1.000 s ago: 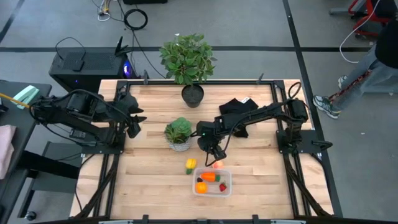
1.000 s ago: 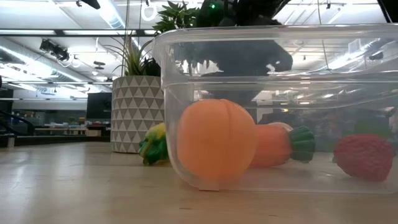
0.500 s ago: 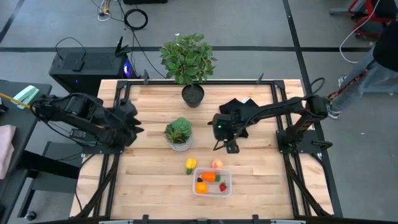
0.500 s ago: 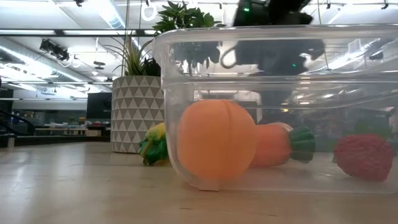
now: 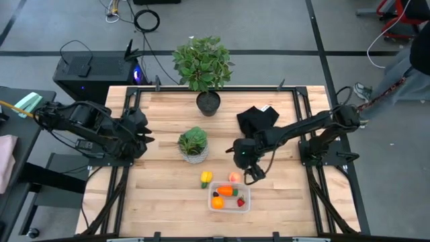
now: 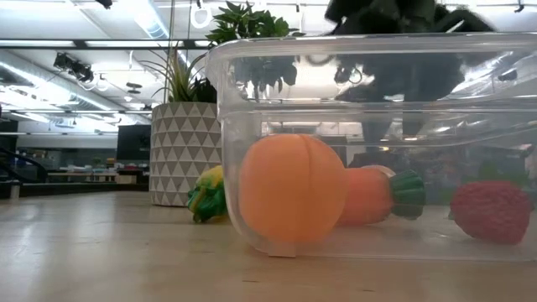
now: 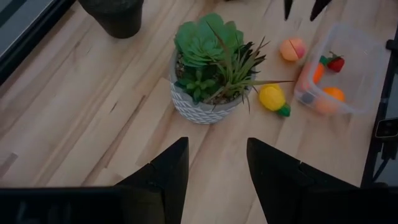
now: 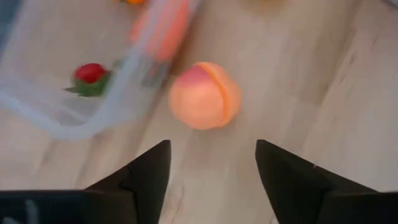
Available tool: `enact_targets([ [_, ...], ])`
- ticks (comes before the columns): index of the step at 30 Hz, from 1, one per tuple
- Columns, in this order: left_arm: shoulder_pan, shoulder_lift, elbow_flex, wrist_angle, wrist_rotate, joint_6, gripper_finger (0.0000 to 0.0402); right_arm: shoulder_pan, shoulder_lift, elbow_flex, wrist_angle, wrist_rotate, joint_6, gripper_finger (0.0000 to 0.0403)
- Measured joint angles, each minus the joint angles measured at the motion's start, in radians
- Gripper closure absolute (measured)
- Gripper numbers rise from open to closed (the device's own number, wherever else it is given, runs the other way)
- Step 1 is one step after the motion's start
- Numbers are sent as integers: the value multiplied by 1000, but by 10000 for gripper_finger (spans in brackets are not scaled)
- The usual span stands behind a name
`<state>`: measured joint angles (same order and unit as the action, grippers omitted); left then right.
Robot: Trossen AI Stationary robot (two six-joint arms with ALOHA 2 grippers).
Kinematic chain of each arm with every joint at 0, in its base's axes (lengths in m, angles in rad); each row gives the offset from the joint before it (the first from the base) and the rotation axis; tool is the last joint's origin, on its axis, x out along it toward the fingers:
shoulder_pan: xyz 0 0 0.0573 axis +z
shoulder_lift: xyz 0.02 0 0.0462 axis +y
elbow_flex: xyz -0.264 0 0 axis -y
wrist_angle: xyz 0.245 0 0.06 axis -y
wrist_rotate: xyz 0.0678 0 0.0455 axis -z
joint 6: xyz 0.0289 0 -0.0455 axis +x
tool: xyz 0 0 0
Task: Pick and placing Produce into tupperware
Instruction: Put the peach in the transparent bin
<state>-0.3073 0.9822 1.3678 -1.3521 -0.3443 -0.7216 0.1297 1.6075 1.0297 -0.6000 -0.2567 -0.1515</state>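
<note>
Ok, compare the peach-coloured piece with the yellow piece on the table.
The peach-coloured piece is round, pinkish-orange and creased; the yellow piece is yellow with a green end. The peach lies right beside the tupperware, under the right gripper; the yellow one lies farther off, nearer the white pot. Both are still outside the tupperware.

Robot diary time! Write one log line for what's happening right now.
right gripper: open, above peach piece | peach: on table beside tupperware | inside: carrot, orange ball, strawberry | left gripper: open, waiting
</note>
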Motion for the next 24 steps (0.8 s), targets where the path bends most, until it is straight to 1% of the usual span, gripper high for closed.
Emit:
enact_targets([
  [4, 0, 0, 0, 0, 0, 0, 232, -2, 71, 51, -3, 5, -6, 116],
  [8, 0, 0, 0, 0, 0, 0, 232, -2, 134, 123, -32, 4, -47, 82],
  [11, 0, 0, 0, 0, -1, 0, 232, -3, 167, 156, -89, 6, -109, 61],
  [13, 0, 0, 0, -4, -1, 0, 232, -2, 181, 170, -108, 6, -180, 50],
  [19, 0, 0, 0, -7, -2, 0, 232, -2, 183, 175, -127, 23, -453, 37],
  [21, 0, 0, 0, -8, -2, 0, 232, -2, 183, 175, -126, 17, -494, 37],
  [24, 0, 0, 0, -8, -2, -5, 232, -1, 183, 175, -112, 4, -497, 36],
])
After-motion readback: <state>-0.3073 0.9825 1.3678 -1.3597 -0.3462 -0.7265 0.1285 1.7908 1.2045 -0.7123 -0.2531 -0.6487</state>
